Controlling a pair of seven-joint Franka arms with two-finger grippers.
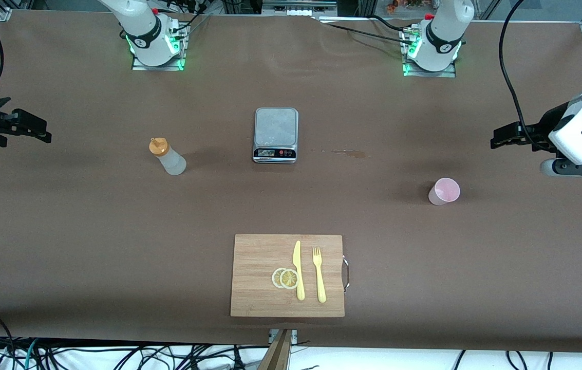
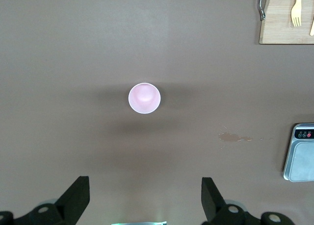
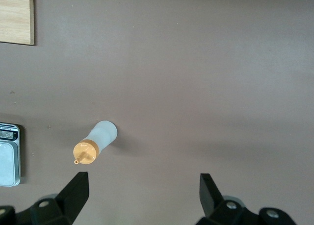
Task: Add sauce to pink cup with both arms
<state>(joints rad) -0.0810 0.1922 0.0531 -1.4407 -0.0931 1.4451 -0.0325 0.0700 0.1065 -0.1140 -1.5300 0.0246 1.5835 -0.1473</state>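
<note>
I log the bottle [image 1: 167, 157] upright toward the right arm's end from the scale [image 1: 276, 134], the cup [image 1: 444, 191] toward the left arm's: one apiece. Left gripper [image 2: 145, 201] and right gripper [image 3: 141, 198] both gape, unloaded, each above its item.

No legible text, number or brand appeared anywhere; the display on the kitchen scale [image 1: 276, 134] was unreadable.

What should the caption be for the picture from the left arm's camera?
Open left gripper hovering above the upright, empty pink cup.

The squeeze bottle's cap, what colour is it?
Orange, on the whitish translucent plastic squeeze bottle; clearest in right wrist view.
</note>
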